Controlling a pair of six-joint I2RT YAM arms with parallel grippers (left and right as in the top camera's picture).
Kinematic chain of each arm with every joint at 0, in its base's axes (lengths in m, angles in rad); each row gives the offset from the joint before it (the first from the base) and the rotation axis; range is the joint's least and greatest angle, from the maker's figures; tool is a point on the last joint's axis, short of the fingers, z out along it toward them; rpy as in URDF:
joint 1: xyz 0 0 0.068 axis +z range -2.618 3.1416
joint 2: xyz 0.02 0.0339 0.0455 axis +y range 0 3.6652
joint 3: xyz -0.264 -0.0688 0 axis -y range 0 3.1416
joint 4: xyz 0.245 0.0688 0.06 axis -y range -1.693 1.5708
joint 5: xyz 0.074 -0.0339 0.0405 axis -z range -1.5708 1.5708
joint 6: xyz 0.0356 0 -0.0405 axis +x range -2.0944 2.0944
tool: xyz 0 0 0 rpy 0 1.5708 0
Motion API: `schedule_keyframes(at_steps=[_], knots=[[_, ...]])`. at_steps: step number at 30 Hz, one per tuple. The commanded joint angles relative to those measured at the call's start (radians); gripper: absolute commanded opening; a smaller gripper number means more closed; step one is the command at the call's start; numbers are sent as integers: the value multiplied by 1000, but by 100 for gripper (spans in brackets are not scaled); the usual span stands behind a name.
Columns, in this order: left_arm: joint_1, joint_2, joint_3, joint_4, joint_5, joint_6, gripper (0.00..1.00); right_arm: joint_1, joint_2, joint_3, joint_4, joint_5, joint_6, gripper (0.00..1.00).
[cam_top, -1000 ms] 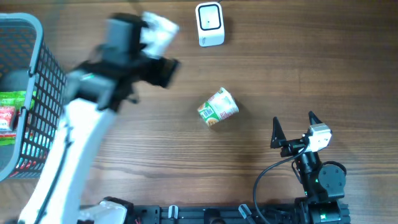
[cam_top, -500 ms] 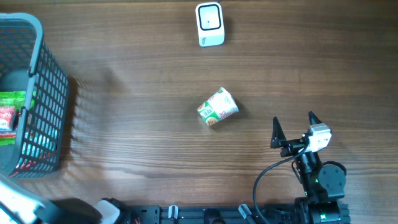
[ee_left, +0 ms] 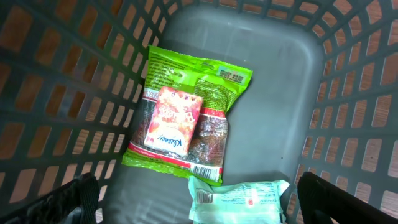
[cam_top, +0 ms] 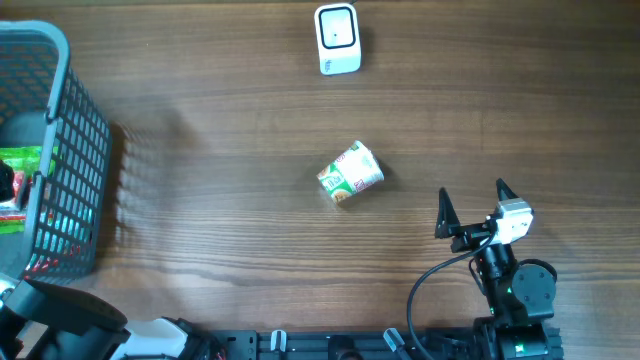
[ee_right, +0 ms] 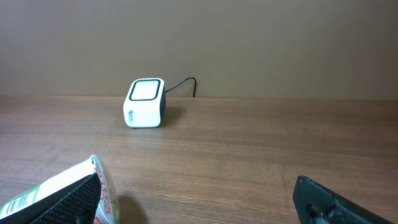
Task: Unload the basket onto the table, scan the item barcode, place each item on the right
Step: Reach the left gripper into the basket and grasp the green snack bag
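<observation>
Overhead, we see the cup (cam_top: 351, 173) lying on its side mid-table, well apart from the white scanner (cam_top: 337, 38) at the far edge, with our right gripper (cam_top: 471, 192) near it, spread wide and empty. Left wrist: our left gripper (ee_left: 198, 186) hangs wide open, holding nothing, over the basket (ee_left: 348, 93), where a red box (ee_left: 171, 124) lies on a green bag (ee_left: 205, 74). Right wrist: the cup sits low beside one of our open fingers (ee_right: 329, 202), the scanner beyond

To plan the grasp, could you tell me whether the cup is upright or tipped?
Tipped: the cup lies on its side, its printed wall facing up.
</observation>
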Motion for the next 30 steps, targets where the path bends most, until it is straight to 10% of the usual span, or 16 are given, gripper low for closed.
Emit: schedule_keyframes(at_steps=[1, 13, 21, 25, 30], knots=[[-2, 4, 7, 0, 19, 15, 100, -3, -4, -1, 4, -8, 2, 100], [2, 4, 7, 8, 43, 5, 100, -3, -4, -1, 4, -8, 2, 100], [-17, 4, 7, 0, 520, -174, 100, -3, -4, -1, 4, -8, 2, 100], [-17, 3, 7, 57, -267, -871, 100, -3, -4, -1, 4, -8, 2, 100], [-17, 42, 6, 65, -325, -861, 100, -3, -4, -1, 4, -8, 2, 100]])
